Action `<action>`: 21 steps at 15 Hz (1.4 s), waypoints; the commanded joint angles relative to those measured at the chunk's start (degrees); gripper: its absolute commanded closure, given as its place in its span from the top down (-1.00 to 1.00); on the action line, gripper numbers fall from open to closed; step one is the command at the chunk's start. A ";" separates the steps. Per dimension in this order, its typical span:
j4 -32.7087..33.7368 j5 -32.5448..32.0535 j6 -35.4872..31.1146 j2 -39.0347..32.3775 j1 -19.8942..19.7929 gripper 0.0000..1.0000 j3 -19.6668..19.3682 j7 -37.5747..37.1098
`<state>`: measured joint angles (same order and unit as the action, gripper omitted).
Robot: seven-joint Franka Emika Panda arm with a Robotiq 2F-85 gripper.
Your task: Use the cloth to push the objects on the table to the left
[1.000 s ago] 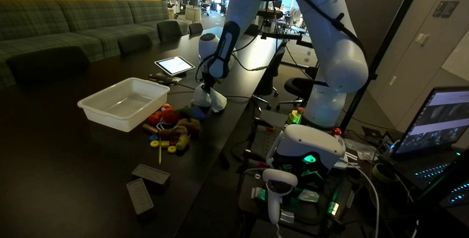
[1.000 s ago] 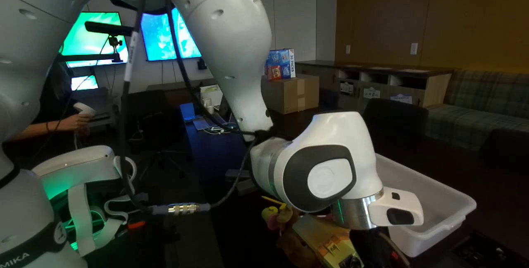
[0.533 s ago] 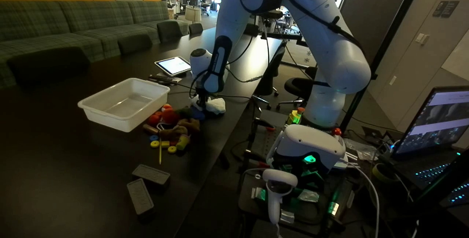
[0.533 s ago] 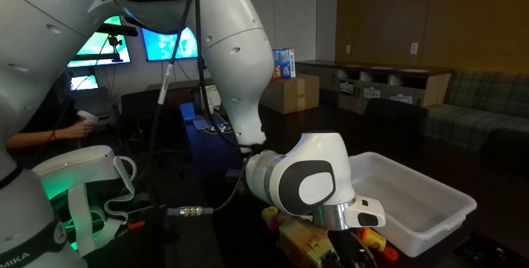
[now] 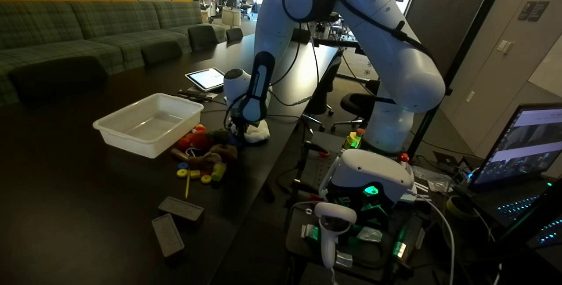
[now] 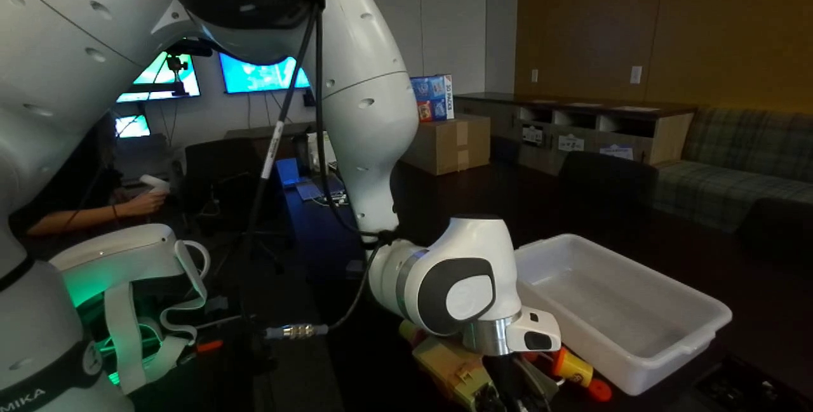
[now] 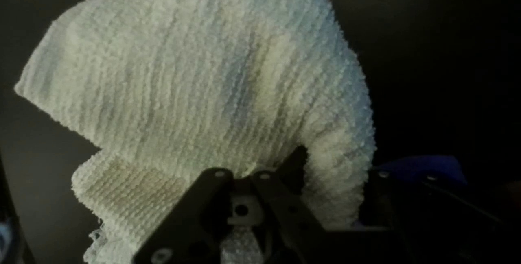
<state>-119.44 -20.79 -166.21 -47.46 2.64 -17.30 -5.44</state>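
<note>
Clenched on the ribbed white cloth [image 7: 203,77], the Robotiq gripper [image 7: 242,173] leaves most of it fanned around its tips — likely for a broad, soft sweep — with the toy cluster [image 5: 206,159] just beside, the white plastic tray [image 5: 125,141] beyond.

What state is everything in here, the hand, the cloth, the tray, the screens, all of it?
Hand, shut
Cloth, gripped, creased, folded over
Small objects, jumbled together
White tray, upright, open-topped
Tablet, screen lit
Laptop, open, screen lit
Wall screens, lit
Headset, green light glowing
</note>
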 commanded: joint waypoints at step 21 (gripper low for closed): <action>3.52 10.67 6.94 1.62 30.96 -0.85 14.61 -17.03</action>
<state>-119.05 -11.90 -160.97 -44.85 30.81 -4.44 -20.11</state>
